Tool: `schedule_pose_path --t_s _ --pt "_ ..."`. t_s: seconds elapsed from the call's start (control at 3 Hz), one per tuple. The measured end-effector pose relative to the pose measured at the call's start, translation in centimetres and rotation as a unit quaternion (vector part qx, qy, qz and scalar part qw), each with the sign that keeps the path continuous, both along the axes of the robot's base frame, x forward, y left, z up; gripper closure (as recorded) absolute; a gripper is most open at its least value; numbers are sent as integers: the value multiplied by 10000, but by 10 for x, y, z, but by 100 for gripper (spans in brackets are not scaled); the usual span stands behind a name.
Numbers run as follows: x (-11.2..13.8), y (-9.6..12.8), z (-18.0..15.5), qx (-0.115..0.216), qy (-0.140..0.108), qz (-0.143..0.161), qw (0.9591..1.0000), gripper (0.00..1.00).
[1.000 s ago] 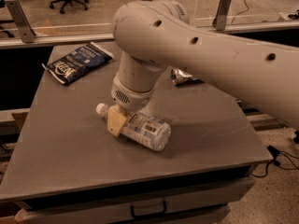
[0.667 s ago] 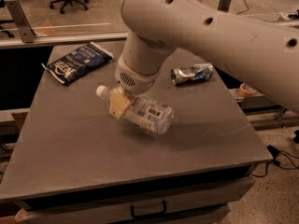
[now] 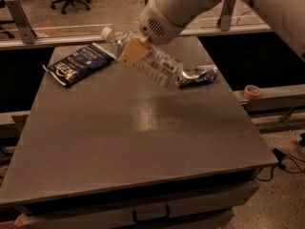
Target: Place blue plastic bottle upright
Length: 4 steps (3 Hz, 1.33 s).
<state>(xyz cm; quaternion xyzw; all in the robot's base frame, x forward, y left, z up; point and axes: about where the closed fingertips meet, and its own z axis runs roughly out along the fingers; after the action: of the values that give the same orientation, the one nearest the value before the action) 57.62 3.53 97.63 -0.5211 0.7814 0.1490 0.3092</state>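
- Above the far half of the flat grey bench (image 3: pixel 143 147), the blue plastic bottle (image 3: pixel 162 68) hangs tilted. It is a clear water bottle with a blue-and-white printed label, its white screw cap (image 3: pixel 107 32) up to the left and its base down to the right.
- The robot's two-finger end effector (image 3: pixel 135 51) is clamped across the bottle's shoulder, just below the cap. One tan finger pad (image 3: pixel 132 52) lies against the near side; the other is hidden behind the bottle.
- No liquid shows through the clear wall as far as I can tell, so I judge the bottle light. Its thin sides would likely dent under a hard squeeze, and the smooth plastic may slip or swivel between the pads.
- The hold near the neck is probably on the stiffest part, which suits the job. The long body hangs out from the pads, though, and could pivot as the wrist turns.
- To stand it up, the base must meet the bench flat. A tall, narrow, light bottle tips easily, so the release calls for a gentle opening.
- A crushed silver can (image 3: pixel 198 75) lies on the bench just beside the bottle's base end, and a dark blue snack bag (image 3: pixel 78 63) lies to the left. The bare bench nearer the camera looks the safer spot.
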Motion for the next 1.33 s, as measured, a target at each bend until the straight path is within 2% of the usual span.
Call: schedule_pose_path --t_s 0.33,0.67,1.0,1.33 --pt "1 3 33 432 -249 323 9982 100" --pt "8 -1 28 681 -341 339 9965 100" --pt "26 -25 22 1394 -555 303 9882 100" --pt "43 -49 27 2344 -905 518 9665 100"
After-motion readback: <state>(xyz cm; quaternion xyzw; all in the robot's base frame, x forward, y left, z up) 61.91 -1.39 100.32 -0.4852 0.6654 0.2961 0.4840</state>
